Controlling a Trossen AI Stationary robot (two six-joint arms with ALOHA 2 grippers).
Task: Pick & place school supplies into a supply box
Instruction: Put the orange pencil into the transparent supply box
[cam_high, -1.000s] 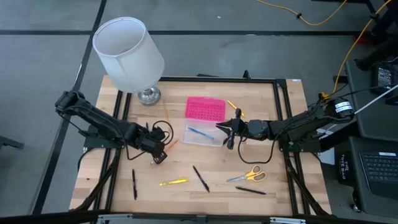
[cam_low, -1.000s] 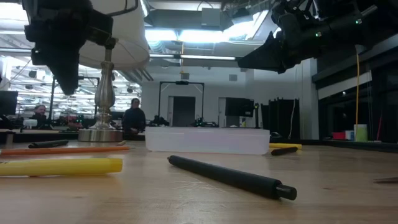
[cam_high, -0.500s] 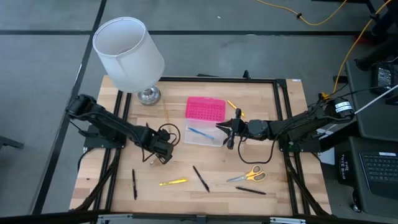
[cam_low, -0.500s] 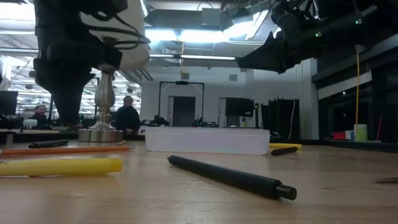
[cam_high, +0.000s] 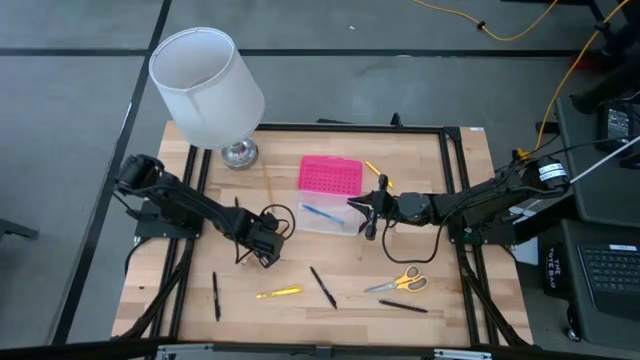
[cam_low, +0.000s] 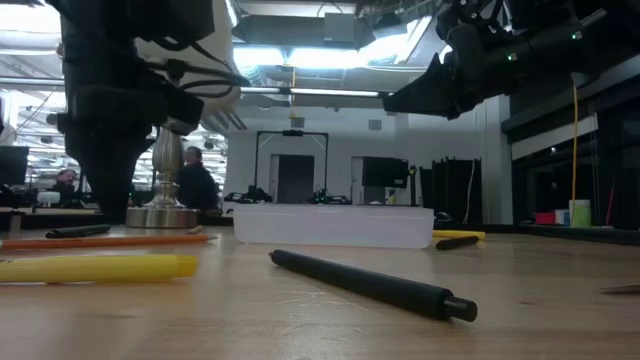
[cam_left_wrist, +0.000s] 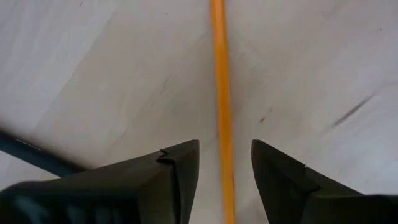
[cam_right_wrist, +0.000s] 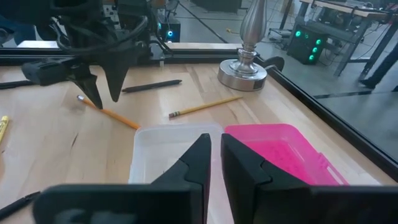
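The left tool (cam_high: 268, 257) has come down over the orange pencil (cam_left_wrist: 220, 112), fingers part open either side, not touching it. The pencil lies flat on the worktop (cam_high: 450, 300) beside the clear box base (cam_high: 325, 217), its long axis running toward the box. The right tool (cam_high: 367, 212), fingers narrow and empty, hovers at the base.

The open supply box (cam_high: 327, 196), pink lid beside clear base holding a blue pen (cam_high: 320, 212), lies mid-table; pens, pencils and yellow-handled scissors (cam_high: 397, 281) lie scattered around it.
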